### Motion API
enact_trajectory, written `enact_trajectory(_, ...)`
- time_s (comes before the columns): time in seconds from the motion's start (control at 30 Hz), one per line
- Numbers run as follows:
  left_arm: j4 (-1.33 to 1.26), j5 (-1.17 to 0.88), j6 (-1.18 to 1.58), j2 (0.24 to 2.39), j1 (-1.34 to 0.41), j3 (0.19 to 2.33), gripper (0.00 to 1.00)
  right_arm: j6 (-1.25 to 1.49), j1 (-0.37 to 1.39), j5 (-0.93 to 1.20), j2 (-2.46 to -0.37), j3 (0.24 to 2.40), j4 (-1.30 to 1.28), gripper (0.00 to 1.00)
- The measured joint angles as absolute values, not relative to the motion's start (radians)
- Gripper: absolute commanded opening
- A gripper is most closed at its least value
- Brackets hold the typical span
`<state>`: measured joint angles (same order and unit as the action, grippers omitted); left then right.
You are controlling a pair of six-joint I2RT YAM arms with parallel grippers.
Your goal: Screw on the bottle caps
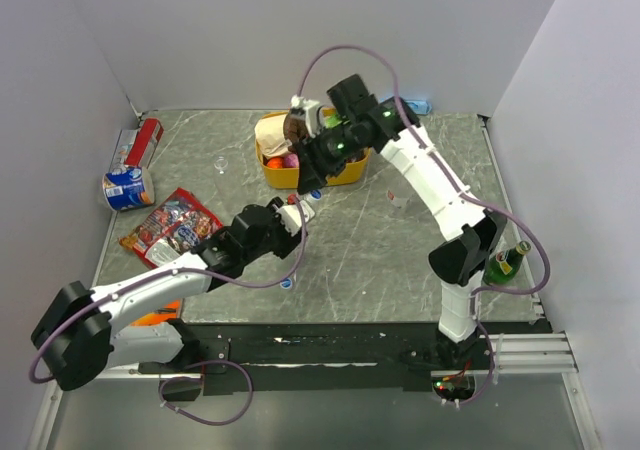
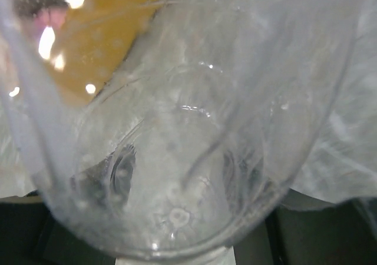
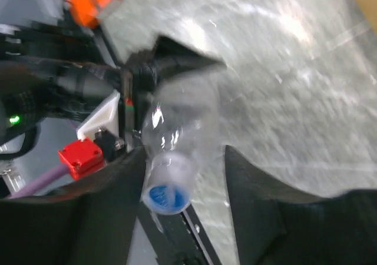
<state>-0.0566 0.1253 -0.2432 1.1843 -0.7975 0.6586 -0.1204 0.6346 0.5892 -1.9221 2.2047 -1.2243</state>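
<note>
Since capping wants one arm steadying and one twisting, the top view shows the left gripper (image 1: 288, 216) and right gripper (image 1: 313, 178) meeting above the surface (image 1: 400, 260). Left wrist: the clear bottle (image 2: 188, 159) fills the lens, seemingly pinched at its base. Right wrist: that gripper's fingers (image 3: 106, 194) stand spread either side of the blue cap (image 3: 165, 198) on the bottle's mouth.

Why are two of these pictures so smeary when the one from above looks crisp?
Top external: sharp, evenly lit, only faint sheen on the table. Left wrist: the clear bottle crowds the lens, out of focus, with bright glare spots and the yellow tub smeared behind it. Right wrist: blurred throughout; the blue cap is the clearest thing.
</note>
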Motion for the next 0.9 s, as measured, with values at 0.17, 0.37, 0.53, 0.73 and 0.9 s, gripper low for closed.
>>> enact_trajectory(0.17,-0.068,-0.023,-0.278,1.132,-0.802,0.658,0.01,-0.167,0.538,0.704,-1.891,2.244,-1.206,0.72)
enact_trajectory(0.37,0.040,-0.272,-0.404,1.127,-0.754,0.663,0.01,-0.537,0.466,0.846,-1.737,2.119,-1.238,0.76)
enact_trajectory(0.53,0.228,-0.453,-0.566,1.194,-0.680,0.767,0.01,-0.963,0.563,0.853,-1.492,1.850,-1.253,0.78)
enact_trajectory(0.73,0.343,-0.569,-0.684,1.250,-0.664,0.870,0.01,-1.223,0.698,0.784,-1.348,1.694,-1.185,0.75)
enact_trajectory(0.9,0.392,-0.610,-0.719,1.251,-0.664,0.873,0.01,-1.279,0.735,0.734,-1.364,1.662,-1.125,0.71)
